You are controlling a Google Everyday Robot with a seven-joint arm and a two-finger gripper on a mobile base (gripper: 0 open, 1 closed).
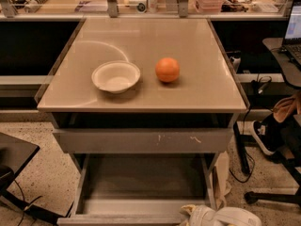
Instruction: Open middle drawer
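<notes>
Grey and shallow, the middle drawer point(141, 180) stands pulled out towards me under the scuffed top drawer front point(141, 140); the white gripper point(221, 217) sits at the near edge, right of centre, by the drawer's front lip; I cannot tell its opening or grip; on the tabletop point(202, 79) a white bowl point(115, 76) sits left of an orange point(167, 69).

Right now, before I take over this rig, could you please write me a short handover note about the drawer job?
Gripper: low at the bottom edge of the view, right of centre, at the front of the middle drawer. I cannot tell whether it touches it.
Middle drawer: pulled well out below the scuffed front; its inside looks empty.
Done: the opening looks complete.
Left: probably only to back the gripper away.
</notes>
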